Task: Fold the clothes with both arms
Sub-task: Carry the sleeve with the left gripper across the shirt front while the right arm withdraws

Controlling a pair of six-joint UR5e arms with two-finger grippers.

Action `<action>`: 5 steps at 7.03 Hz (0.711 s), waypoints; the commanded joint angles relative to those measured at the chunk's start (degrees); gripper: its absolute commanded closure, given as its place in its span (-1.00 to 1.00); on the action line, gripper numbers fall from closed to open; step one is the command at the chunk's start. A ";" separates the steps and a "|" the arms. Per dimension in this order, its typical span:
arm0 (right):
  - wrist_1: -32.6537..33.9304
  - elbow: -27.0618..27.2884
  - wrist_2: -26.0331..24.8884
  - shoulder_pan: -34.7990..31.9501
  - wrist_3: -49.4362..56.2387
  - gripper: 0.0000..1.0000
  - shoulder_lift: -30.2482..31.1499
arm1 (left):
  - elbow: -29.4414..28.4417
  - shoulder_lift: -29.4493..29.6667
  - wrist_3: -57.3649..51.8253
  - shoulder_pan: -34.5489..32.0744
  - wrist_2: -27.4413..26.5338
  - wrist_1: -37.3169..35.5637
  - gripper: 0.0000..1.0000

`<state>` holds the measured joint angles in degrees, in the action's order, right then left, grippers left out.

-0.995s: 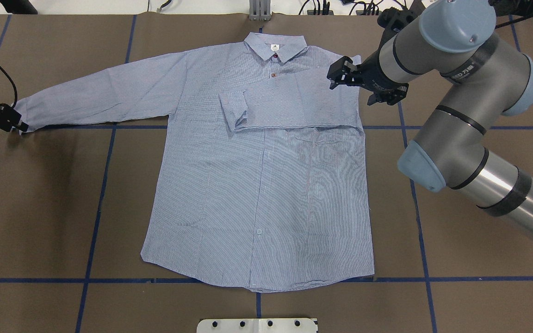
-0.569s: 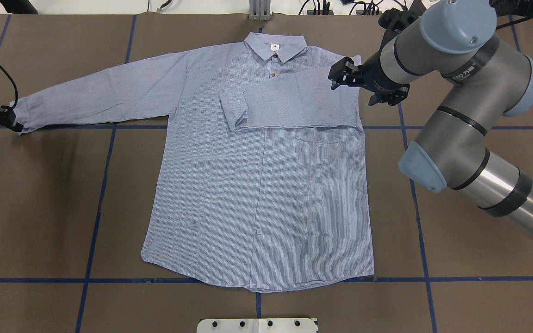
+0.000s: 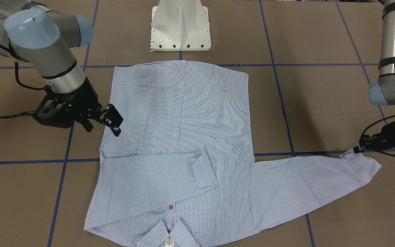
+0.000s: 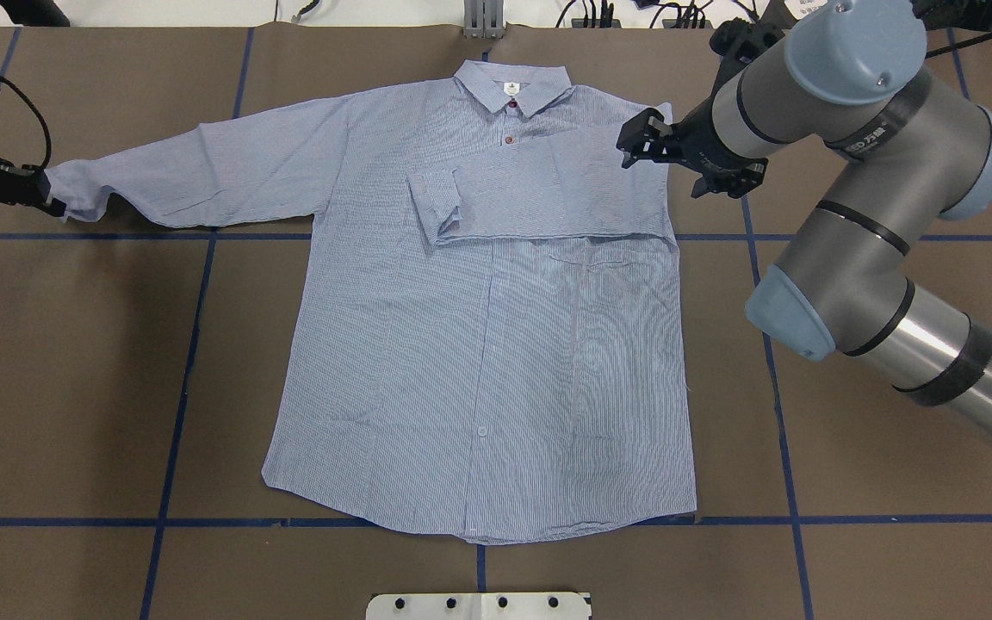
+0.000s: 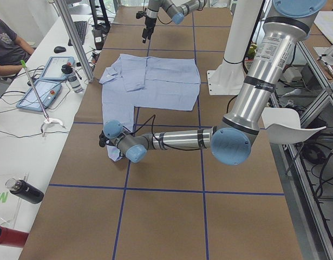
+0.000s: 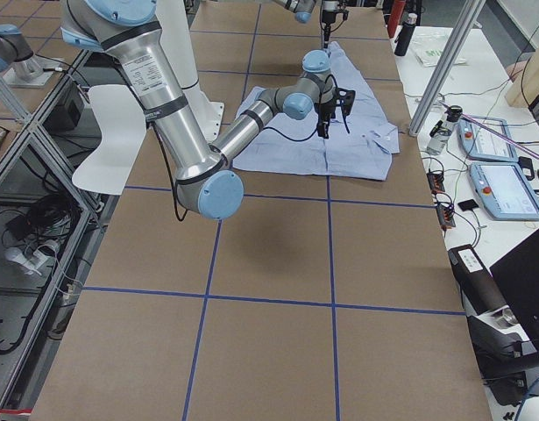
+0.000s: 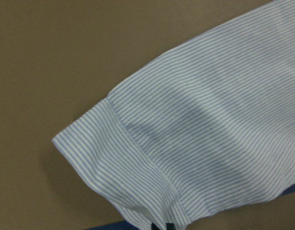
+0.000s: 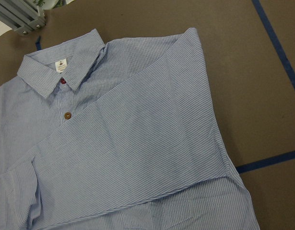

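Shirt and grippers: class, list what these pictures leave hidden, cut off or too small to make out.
- Left gripper: the left wrist view's bottom edge cuts off its fingers; only their tips show.
- Label: its print is too small to read in every view.
- Collar: cut by the front-facing view's bottom edge.
- Shirt chest: partly covered by the folded sleeve.

One shirt (image 4: 479,344), two arms (image 4: 858,232), seemingly three buttons (image 4: 509,139) (one white)
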<state>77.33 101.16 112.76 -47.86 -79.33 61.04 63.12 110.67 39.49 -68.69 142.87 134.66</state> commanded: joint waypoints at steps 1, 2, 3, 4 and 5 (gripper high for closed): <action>-0.08 1.92 0.35 -0.04 0.31 -0.99 3.09 | 2.89 6.45 15.01 0.22 -0.05 0.07 1.00; -0.08 3.15 0.53 -0.56 2.40 -0.99 5.12 | 3.59 10.49 23.18 1.35 -0.22 0.16 1.00; -0.08 3.25 0.53 -1.18 4.07 -0.98 6.62 | 5.42 12.70 29.18 3.37 -0.57 0.16 1.00; -0.08 3.34 0.53 -2.32 5.40 -0.99 8.11 | 6.83 15.42 35.41 5.74 -1.01 0.16 1.00; -0.08 3.34 0.62 -3.72 7.50 -0.99 9.87 | 7.72 18.93 41.74 8.98 -4.50 0.16 1.00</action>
<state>77.26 104.40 113.30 -50.09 -74.08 68.86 69.50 125.72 73.57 -63.11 141.13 134.82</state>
